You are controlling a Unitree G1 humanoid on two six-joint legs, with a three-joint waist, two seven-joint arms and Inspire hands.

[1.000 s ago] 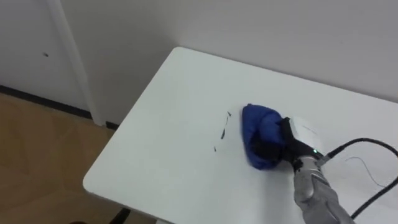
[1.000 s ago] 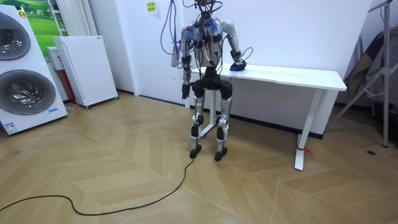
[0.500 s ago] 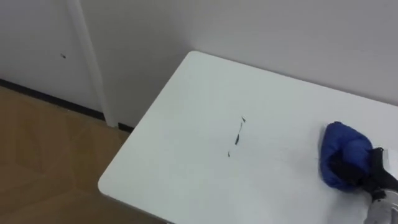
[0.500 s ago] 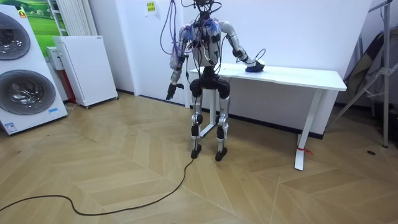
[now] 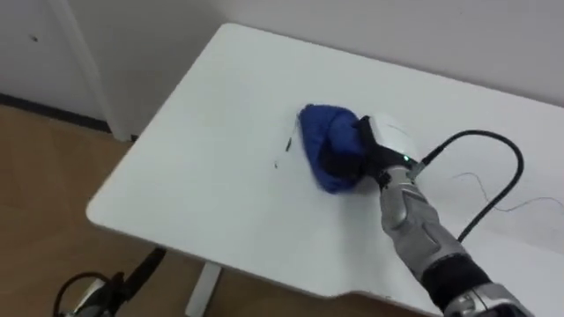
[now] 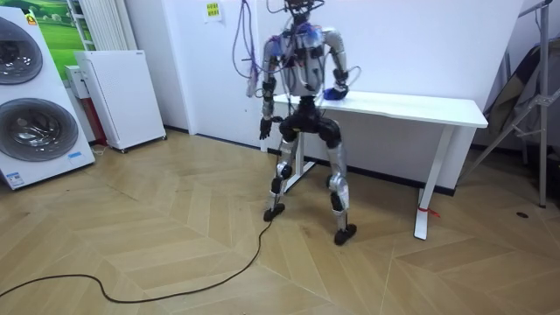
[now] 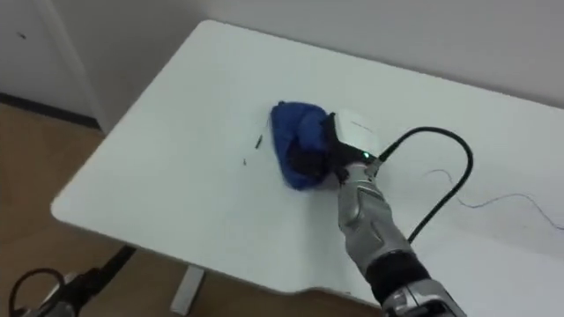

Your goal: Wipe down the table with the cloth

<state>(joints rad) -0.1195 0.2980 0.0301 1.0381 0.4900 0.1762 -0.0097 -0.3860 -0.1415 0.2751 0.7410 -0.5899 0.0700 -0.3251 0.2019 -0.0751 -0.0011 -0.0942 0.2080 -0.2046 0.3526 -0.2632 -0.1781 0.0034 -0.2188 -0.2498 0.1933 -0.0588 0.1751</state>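
1. Pressing the blue cloth [image 5: 319, 141] down with my right hand [image 5: 368, 157], I judge the main risk is a short stroke. The dark marks [image 5: 284, 150] lie bare just beside the cloth's left edge and would be missed.
2. Bunched as it is, the cloth could slip from my grip if I push hard across the table [image 5: 176, 167].
3. My fingers curl over the cloth's right side, clamping it against the table, and its bulk bulges out to their left.
4. My left hand [image 6: 263, 131] hangs at my side.
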